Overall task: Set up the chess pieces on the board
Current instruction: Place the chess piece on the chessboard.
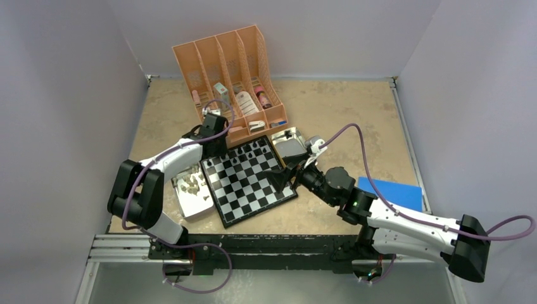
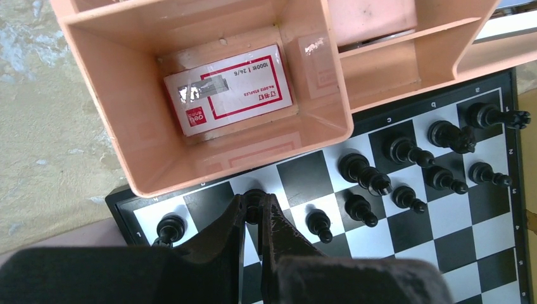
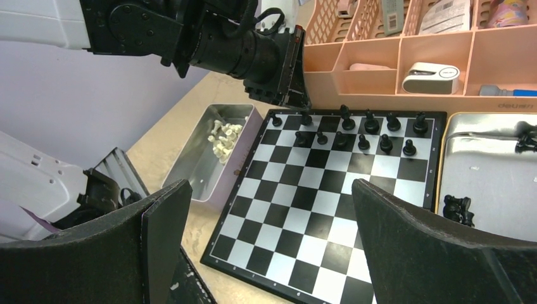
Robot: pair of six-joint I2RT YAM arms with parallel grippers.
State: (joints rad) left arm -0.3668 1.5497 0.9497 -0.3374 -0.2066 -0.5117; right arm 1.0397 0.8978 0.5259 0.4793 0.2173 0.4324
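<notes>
The checkered board (image 1: pixel 250 187) lies at the table's middle, and I also see it in the left wrist view (image 2: pixel 418 234) and the right wrist view (image 3: pixel 304 209). Several black chess pieces (image 1: pixel 251 152) stand on its two far rows. My left gripper (image 2: pixel 255 201) is shut on a black chess piece (image 2: pixel 254 193) at a far-row square near the board's left corner. A black piece (image 2: pixel 170 227) stands on the corner square beside it. My right gripper (image 1: pixel 282 177) hangs wide open and empty over the board's right side. Beige pieces (image 1: pixel 190 183) lie in the left metal tray (image 1: pixel 190 206).
An orange organiser (image 1: pixel 231 76) with small boxes and bottles touches the board's far edge, close over my left fingers (image 2: pixel 329 82). A second metal tray (image 3: pixel 500 183) right of the board holds black pieces (image 3: pixel 459 209). A blue sheet (image 1: pixel 389 192) lies at the right.
</notes>
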